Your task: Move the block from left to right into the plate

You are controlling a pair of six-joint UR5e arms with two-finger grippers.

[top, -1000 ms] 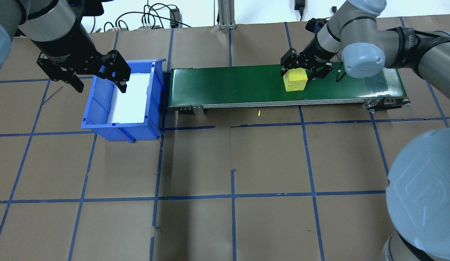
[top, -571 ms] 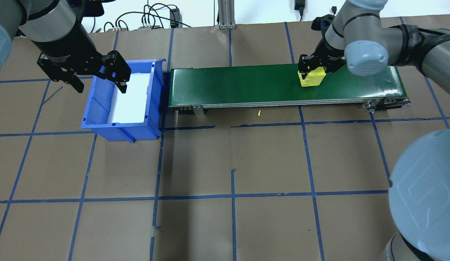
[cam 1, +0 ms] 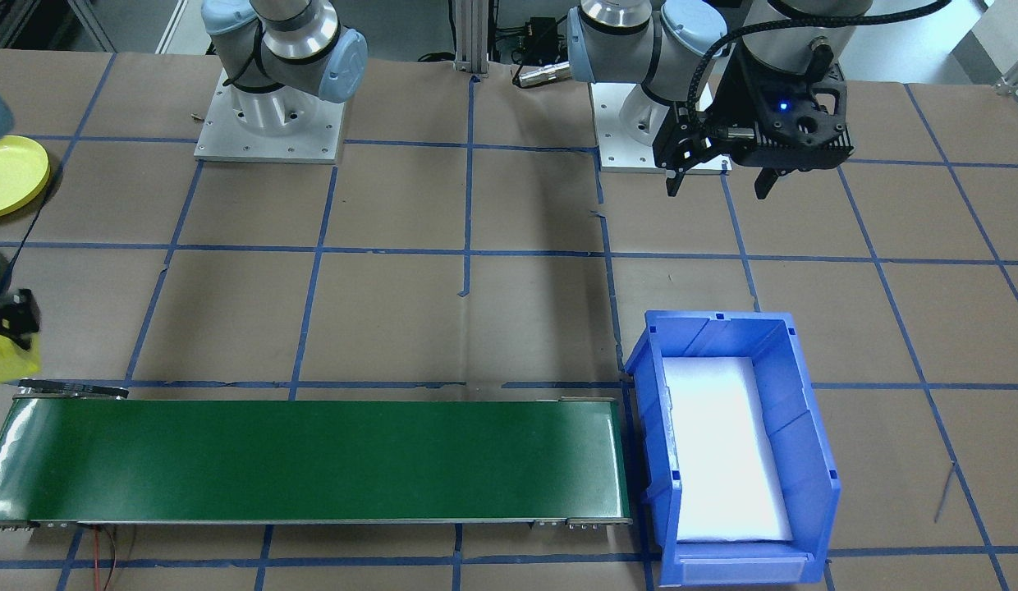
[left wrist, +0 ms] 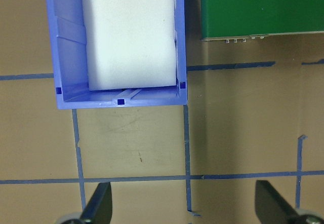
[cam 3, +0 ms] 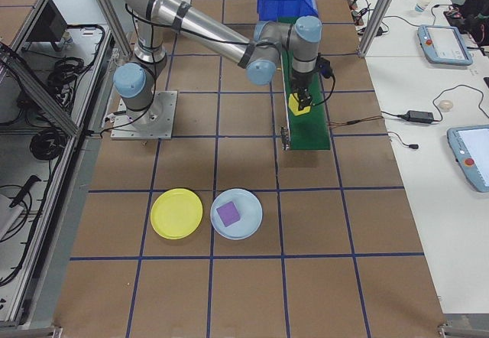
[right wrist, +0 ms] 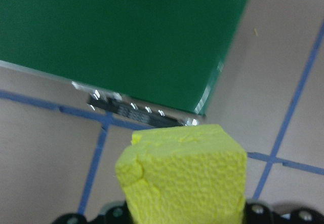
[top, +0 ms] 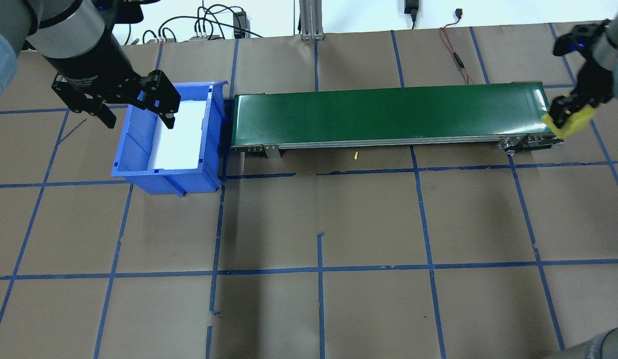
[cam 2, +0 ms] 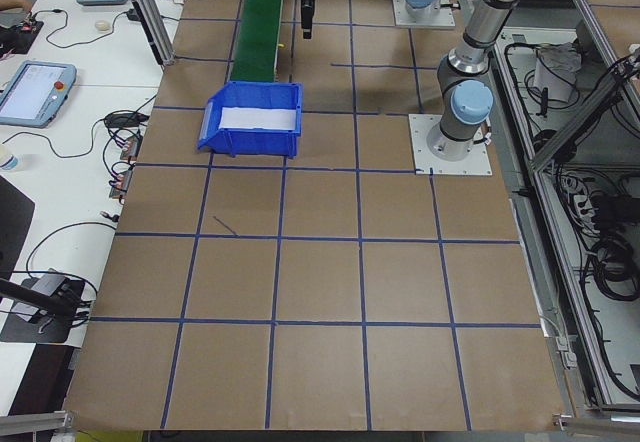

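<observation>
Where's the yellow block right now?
The yellow block is held in the right gripper, lifted at the right end of the green conveyor in the overhead view, past the belt's edge.

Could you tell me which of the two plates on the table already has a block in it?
The pale blue plate holds a purple block; the yellow plate right beside it is bare.

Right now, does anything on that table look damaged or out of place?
The yellow block in the right end effector has a chipped, crumbled corner. A tiny yellow scrap lies on the table beside the green belt, possibly a crumb from it.
</observation>
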